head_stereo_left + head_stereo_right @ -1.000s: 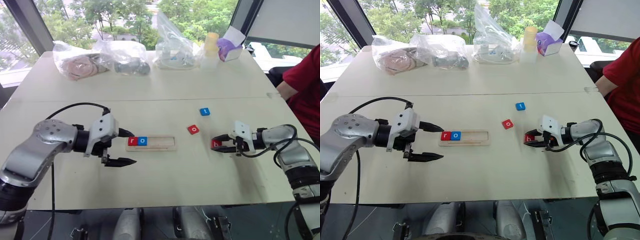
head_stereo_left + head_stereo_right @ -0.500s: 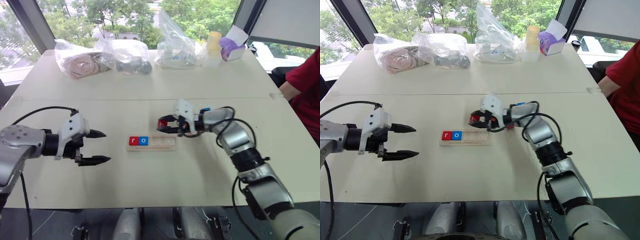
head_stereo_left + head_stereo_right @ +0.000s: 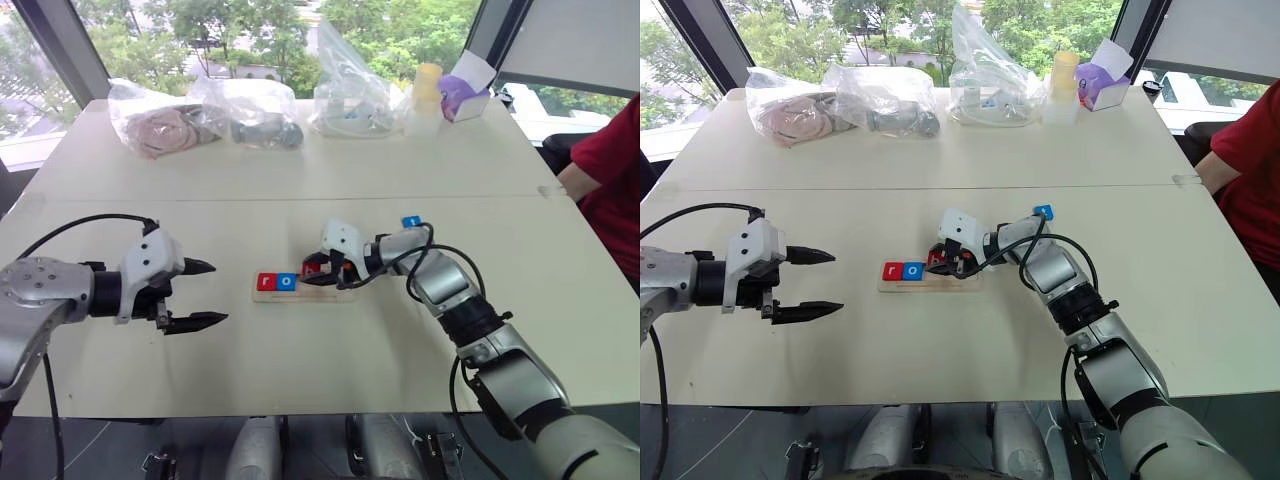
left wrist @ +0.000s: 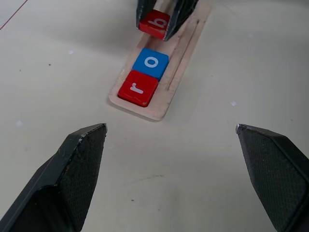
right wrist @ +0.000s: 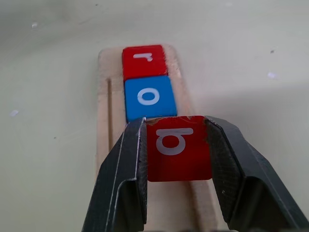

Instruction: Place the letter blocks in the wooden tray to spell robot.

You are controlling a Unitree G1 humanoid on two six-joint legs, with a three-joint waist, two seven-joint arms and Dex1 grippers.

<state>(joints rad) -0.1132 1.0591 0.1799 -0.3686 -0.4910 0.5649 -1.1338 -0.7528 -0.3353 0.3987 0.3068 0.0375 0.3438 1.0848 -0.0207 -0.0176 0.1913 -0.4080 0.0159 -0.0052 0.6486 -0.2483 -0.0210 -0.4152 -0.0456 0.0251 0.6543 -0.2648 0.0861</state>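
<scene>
The right hand (image 5: 177, 145) is gripping the red b block (image 5: 177, 147) over the wooden tray (image 3: 303, 288) at frame centre, beside the blue o block (image 5: 148, 97) and red r block (image 5: 143, 59); the left hand (image 3: 205, 293) is hovering wide open and empty at left above the surface (image 3: 300, 370)

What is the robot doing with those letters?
It is spelling "robot" in the tray. The r and first o are already in. The right gripper holds the red b over the next spot. The left gripper waits open nearby. A blue t lies on the table.
</scene>
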